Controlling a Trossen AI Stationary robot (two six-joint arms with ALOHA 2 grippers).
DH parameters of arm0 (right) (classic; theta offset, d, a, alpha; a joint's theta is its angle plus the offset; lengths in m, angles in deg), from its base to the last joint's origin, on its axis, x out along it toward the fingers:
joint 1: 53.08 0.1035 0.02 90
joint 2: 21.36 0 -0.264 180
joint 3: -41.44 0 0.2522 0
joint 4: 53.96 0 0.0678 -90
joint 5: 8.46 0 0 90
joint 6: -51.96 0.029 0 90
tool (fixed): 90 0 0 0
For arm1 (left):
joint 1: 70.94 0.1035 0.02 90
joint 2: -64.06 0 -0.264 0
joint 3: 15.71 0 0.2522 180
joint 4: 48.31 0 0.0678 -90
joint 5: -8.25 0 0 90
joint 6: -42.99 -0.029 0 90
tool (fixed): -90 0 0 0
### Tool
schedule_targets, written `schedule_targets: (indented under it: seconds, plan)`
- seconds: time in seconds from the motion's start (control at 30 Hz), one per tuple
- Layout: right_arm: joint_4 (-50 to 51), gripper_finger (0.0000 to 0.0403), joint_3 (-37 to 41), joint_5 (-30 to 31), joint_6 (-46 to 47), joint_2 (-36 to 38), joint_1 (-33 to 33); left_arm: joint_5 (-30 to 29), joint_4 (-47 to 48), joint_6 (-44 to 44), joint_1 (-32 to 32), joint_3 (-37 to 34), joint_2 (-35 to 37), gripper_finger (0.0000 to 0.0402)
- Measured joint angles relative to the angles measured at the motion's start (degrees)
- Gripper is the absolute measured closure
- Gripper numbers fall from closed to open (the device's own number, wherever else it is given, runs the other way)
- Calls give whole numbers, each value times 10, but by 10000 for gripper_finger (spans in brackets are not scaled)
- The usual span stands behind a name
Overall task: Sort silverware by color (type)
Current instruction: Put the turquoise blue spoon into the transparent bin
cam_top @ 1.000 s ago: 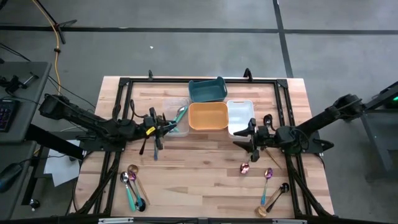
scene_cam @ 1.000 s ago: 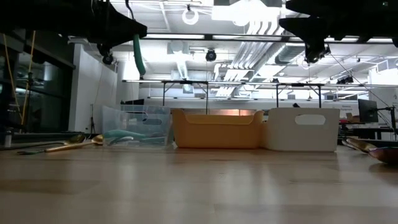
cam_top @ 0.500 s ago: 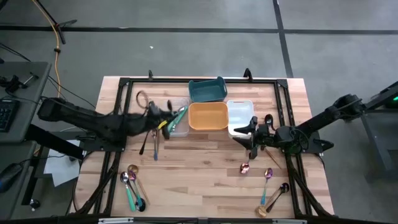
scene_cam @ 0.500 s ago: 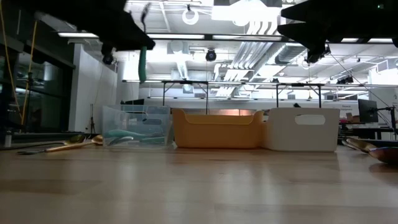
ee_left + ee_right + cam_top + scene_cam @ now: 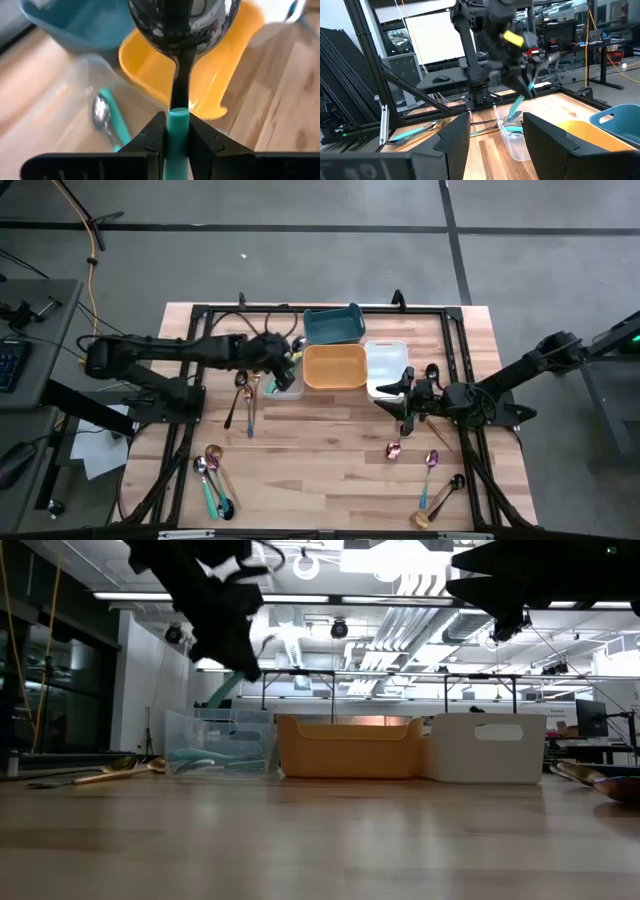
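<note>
Left gripper (image 5: 177,142) poised above the clear plastic rectangular tray (image 5: 284,370), fingers (image 5: 152,137) clamped tight on the teal handle of a silver-bowled spoon (image 5: 182,30), bowl pointing away over the orange rectangular tray (image 5: 335,367). Inside the clear tray, at least one more teal-handled silver spoon (image 5: 106,122) lying flat. From table height, the same spoon's teal handle (image 5: 226,690) slanting down toward the clear tray, close above its rim. Right gripper (image 5: 400,402) hovering near the front edge of the white rectangular tray (image 5: 386,360), fingers (image 5: 454,140) spread apart with nothing between them. Dark teal rectangular tray (image 5: 334,325) behind the orange one, at the far side of the wooden table (image 5: 320,460). A black utensil (image 5: 232,408) and a slim gold one (image 5: 249,402) loose on the table, just left of the clear tray. Near the left front corner, a cluster of spoons (image 5: 213,480), gold, silver and teal-handled, lying together. To the right front, an iridescent pink-purple spoon (image 5: 393,450) below the right gripper, another pink-bowled, teal-handled spoon (image 5: 429,472) beside it, and a black spoon with a gold one (image 5: 440,502) near the edge.
</note>
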Motion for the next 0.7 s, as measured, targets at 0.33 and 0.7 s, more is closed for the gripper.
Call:
schedule_targets:
  seconds: [0.33,0.7]
  plan:
    - [0,226,0,0,4,0,0,12,70,48,11,3,-47,358]
    - [0,226,0,0,4,0,0,11,83,55,11,3,-47,334]
